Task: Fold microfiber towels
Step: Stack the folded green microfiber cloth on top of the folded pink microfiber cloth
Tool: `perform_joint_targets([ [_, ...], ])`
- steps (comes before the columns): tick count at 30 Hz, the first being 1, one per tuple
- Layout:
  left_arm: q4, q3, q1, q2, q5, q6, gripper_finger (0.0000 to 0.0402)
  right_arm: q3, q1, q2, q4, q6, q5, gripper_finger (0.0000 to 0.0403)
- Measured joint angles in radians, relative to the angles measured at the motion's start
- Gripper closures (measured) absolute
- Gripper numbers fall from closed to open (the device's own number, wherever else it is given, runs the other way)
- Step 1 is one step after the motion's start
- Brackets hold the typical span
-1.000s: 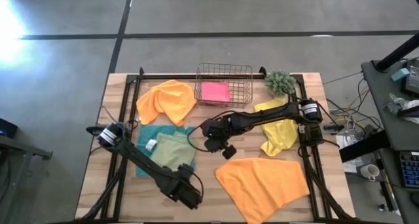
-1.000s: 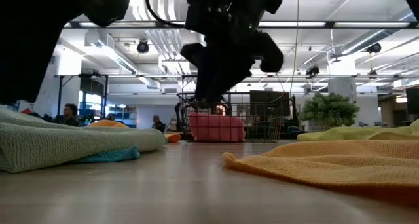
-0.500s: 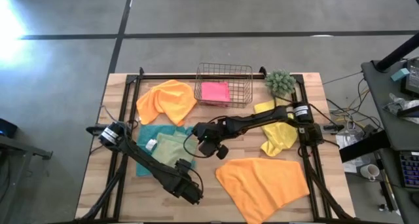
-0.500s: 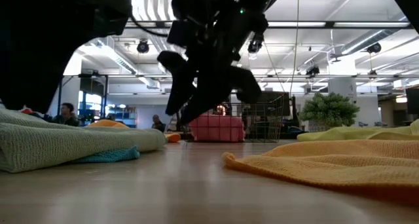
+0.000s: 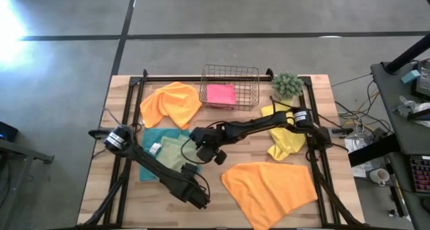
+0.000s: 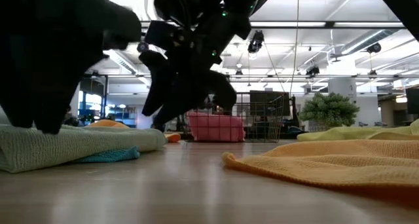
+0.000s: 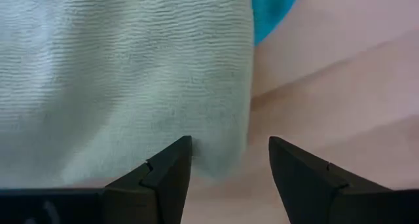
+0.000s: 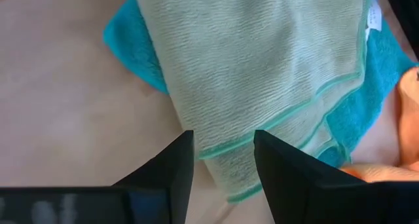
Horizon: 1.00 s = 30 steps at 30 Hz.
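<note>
Right hand (image 5: 201, 151), fingers apart, has moved left from mid-counter to the sage towel (image 5: 176, 153) lying on the teal towel (image 5: 156, 137). Left hand (image 5: 190, 169), open, stays at the sage towel's near edge.

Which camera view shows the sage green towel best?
The right wrist view: the sage green towel fills it, edges visible. The high view shows it small; the low view side-on; the left wrist view only one corner.

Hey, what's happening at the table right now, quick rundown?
Both grippers open, empty: left gripper and right gripper each over an edge of the sage green towel. It lies on the teal towel. Nothing blocking.
</note>
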Motion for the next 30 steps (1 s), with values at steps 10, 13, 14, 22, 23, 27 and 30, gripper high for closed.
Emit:
perform_joint_targets([
  [10,0.002,-0.003,-0.003,0.050,0.006,0.013,0.0213,0.031,-0.002,0.031,-0.034,0.023,0.000,0.0255],
  [13,0.001,-0.023,-0.008,0.054,0.006,0.014,0.0213,0.028,-0.002,0.046,-0.036,0.023,0.001,0.0257],
  [14,-0.002,-0.025,-0.010,0.057,0.006,0.014,0.0213,0.027,-0.002,0.051,-0.037,0.024,0.007,0.0257],
  [22,-0.007,-0.023,-0.012,0.091,0.019,0.030,0.0213,0.024,-0.002,0.083,0.005,-0.010,0.055,0.0257],
  [23,-0.011,-0.022,-0.012,0.095,0.021,0.029,0.0213,0.024,-0.002,0.090,0.010,-0.011,0.059,0.0257],
  [27,-0.022,-0.024,-0.012,0.106,0.024,0.029,0.0213,0.027,-0.002,0.106,0.035,-0.011,0.088,0.0257],
  [30,-0.052,-0.029,-0.011,0.109,0.032,0.030,0.0213,0.027,0.001,0.109,0.035,-0.010,0.087,0.0258],
])
